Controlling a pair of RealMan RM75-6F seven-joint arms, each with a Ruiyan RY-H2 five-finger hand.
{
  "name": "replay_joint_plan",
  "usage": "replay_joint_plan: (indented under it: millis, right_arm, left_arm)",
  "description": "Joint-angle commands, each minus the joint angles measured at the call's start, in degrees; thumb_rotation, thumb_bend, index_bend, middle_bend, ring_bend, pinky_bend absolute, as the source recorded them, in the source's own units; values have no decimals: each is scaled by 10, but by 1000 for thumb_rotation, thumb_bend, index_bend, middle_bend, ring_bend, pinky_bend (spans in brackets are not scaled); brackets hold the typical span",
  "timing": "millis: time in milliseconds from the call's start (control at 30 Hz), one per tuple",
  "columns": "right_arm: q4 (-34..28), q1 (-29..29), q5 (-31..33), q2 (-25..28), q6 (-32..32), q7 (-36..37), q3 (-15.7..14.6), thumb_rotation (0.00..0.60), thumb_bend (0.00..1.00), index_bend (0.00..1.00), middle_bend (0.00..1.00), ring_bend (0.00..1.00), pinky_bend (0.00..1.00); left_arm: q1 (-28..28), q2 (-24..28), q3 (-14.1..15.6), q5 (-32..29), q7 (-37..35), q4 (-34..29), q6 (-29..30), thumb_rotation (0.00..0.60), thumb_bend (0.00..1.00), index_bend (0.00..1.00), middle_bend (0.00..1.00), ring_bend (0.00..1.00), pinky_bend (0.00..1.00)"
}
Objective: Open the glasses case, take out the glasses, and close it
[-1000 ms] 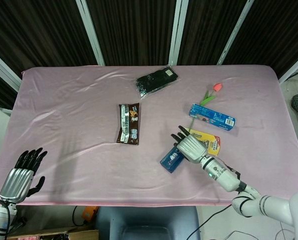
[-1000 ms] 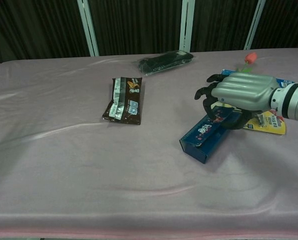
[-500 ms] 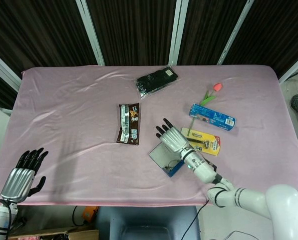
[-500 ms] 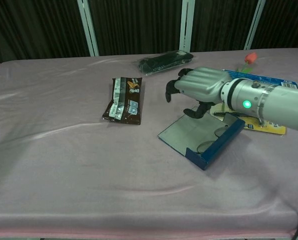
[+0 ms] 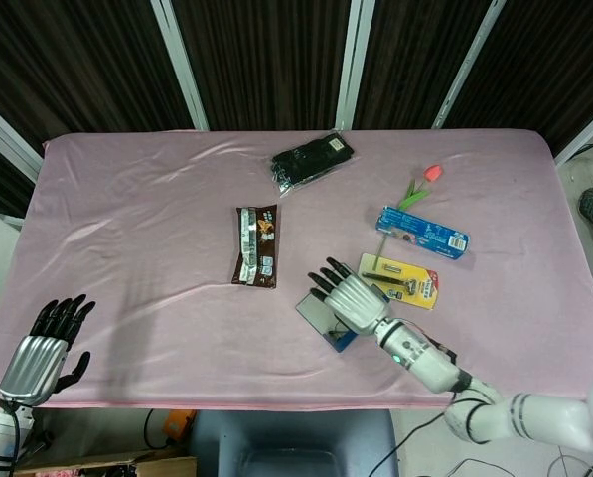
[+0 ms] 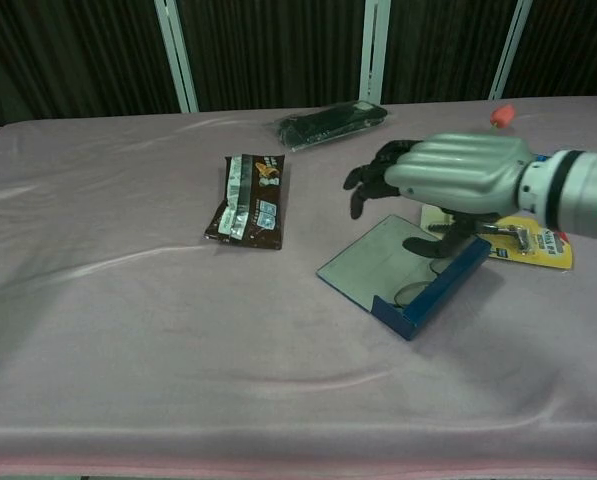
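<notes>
Fingers [image 6: 373, 180] of the right hand [image 6: 458, 175] hang loosely spread and empty above the open glasses case [image 6: 408, 275], right of centre on the pink tabletop [image 6: 128, 330], likely poised to reach inside. Chest view shows the glasses [image 6: 423, 285] lying in the case; head view hides them but shows the left hand [image 5: 40, 353] empty, fingers apart, at the near left edge.

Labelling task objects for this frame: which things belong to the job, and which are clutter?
Job: open blue glasses case; wire-framed glasses inside it; right hand above.

Clutter: brown snack wrapper; black packet; blue box; yellow blister card; red tulip.
</notes>
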Motion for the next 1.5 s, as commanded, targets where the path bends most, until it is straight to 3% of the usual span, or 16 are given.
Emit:
replay_joint_plan:
  millis: [33,667,1133,1500]
  right_arm:
    - [-26,-17,-15,31,-3,7,-29,600,554,404,192,142,0]
    - [-16,-18,-30,12,-42,17,-56,600,554,432,189,140,0]
    - [-55,-46,-138,45,-6,23,-123,600,554,451,188,141,0]
    - [-34,-94,-208,97,58,82,-177,600,554,456,188,141,0]
  left_arm:
    - [0,0,0,0,1,0,-1,600,414,0,0,0,0]
    - [0,2,0,3,-11,1,3,600,414,0,0,0,0]
    - [0,-1,1,4,1,-1,1,600,413,0,0,0,0]
    - [-1,-8,2,4,18,-1,-2,600,413,0,0,0,0]
